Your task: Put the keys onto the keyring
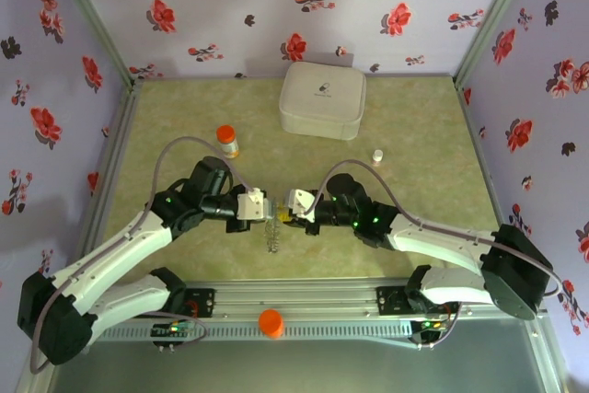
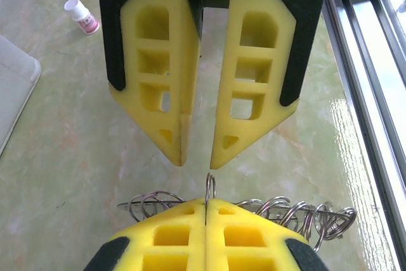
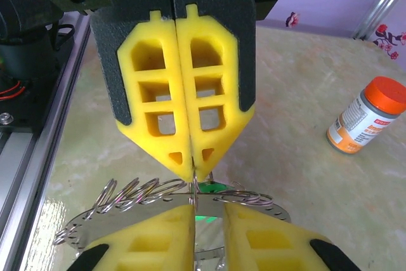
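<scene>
My left gripper (image 2: 206, 200) is shut on a thin silver keyring (image 2: 210, 185), which stands upright out of its yellow fingertips. In the right wrist view the same keyring (image 3: 194, 188) hangs from the left gripper (image 3: 193, 172) just above a gap. My right gripper (image 3: 209, 204) faces it tip to tip, open, with nothing between its fingers; the ring's edge lies against one finger. A small green piece (image 3: 214, 187) behind the ring may be a key's head; I cannot make out the keys otherwise. From above, the left gripper (image 1: 260, 206) and right gripper (image 1: 293, 207) meet mid-table.
A metal strip (image 3: 137, 221) carrying several spare rings (image 2: 285, 211) hangs between the grippers. An orange-capped bottle (image 1: 226, 140), a white vial (image 1: 376, 155) and a white case (image 1: 322, 100) stand farther back. An orange knob (image 1: 271, 322) sits on the near aluminium rail (image 2: 374, 61).
</scene>
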Robot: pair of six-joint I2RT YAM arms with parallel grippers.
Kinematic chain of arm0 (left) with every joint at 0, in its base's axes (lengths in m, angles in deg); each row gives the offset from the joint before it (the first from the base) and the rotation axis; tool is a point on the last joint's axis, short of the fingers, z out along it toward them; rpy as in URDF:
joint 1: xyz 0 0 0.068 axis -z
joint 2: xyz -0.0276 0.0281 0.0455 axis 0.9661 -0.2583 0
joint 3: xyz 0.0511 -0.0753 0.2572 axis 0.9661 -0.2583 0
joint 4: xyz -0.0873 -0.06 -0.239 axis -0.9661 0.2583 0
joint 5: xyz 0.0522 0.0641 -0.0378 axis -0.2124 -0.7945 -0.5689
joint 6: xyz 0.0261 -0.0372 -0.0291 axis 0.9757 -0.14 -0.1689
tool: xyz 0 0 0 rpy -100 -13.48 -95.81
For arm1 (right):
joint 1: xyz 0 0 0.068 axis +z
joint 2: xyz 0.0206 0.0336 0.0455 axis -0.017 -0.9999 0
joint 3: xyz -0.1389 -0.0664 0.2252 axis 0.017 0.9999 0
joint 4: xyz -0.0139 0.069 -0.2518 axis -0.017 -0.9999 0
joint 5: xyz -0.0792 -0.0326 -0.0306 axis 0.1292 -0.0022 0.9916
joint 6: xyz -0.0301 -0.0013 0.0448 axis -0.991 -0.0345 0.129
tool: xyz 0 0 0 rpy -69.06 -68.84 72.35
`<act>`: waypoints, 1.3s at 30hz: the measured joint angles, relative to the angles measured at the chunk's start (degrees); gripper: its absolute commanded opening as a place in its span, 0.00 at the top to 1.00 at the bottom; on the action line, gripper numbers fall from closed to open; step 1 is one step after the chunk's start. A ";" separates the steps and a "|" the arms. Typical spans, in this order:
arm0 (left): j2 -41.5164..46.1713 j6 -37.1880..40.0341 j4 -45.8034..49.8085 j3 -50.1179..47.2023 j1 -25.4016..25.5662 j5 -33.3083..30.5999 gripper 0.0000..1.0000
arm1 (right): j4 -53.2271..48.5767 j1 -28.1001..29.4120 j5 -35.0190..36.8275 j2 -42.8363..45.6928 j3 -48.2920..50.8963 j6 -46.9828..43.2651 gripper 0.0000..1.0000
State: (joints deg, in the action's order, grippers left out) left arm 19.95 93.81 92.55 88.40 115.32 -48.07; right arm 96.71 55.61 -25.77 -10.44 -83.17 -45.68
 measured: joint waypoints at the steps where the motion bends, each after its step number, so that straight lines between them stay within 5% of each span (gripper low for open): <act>1: 0.00 -0.04 -0.22 0.00 0.00 -0.11 1.00 | 0.02 0.00 0.07 0.00 0.00 0.02 0.78; 6: 0.00 -0.37 -1.09 -0.04 0.00 -0.15 1.00 | 0.72 0.00 -0.22 -0.76 0.00 0.26 0.78; 21: 0.39 -0.87 -1.92 -1.16 0.11 -1.38 1.00 | 3.04 0.00 -0.96 -3.34 -0.11 0.68 1.00; 24: 0.74 -0.92 -2.01 -1.42 0.11 -1.60 0.86 | 3.04 0.00 -1.05 -3.58 -0.35 0.66 1.00; 28: 0.76 -0.70 -2.03 -1.49 0.11 -1.60 0.84 | 3.04 0.00 -1.46 -3.82 -0.57 0.76 1.00; 39: -0.66 0.48 -1.62 -1.46 0.22 -1.60 0.97 | 3.02 0.00 -2.29 -5.05 -0.66 1.99 1.00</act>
State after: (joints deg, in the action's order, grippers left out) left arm 19.29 94.30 90.93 86.93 115.54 -49.66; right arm 99.73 55.61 -28.07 -15.49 -83.83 -43.70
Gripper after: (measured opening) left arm 0.067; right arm 0.050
